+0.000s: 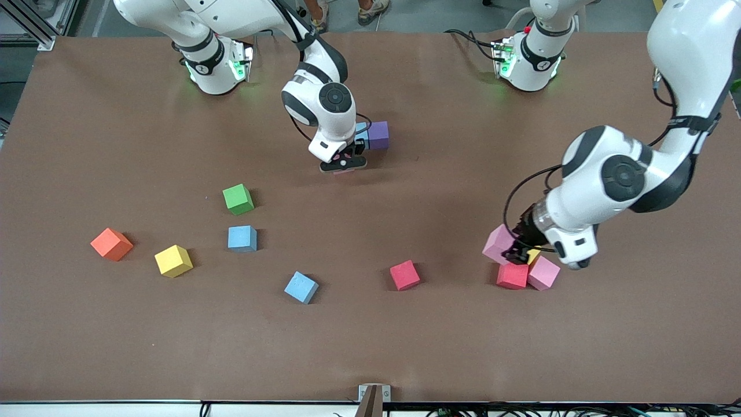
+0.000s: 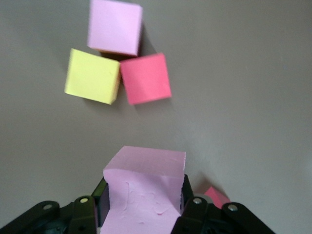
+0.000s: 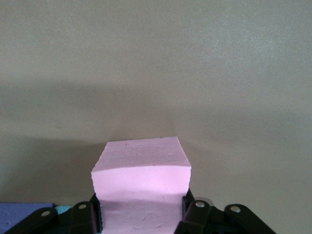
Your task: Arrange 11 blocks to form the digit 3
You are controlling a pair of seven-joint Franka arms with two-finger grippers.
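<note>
My right gripper point(image 1: 343, 166) is low over the middle of the table, shut on a pink block point(image 3: 141, 180) that sits beside a purple block point(image 1: 378, 135) and a light blue block point(image 1: 362, 131). My left gripper point(image 1: 517, 253) is shut on another pink block point(image 1: 496, 243) toward the left arm's end of the table. It is well above the table, higher than a tight cluster of a red block point(image 1: 512, 275), a pink block point(image 1: 544, 273) and a yellow block point(image 2: 92, 76). In the front view the left gripper mostly hides that yellow block.
Loose blocks lie nearer the front camera: green point(image 1: 238, 198), light blue point(image 1: 242, 238), another light blue point(image 1: 301, 287), yellow point(image 1: 173, 260) and red point(image 1: 404, 274). An orange cube point(image 1: 111, 244) sits toward the right arm's end.
</note>
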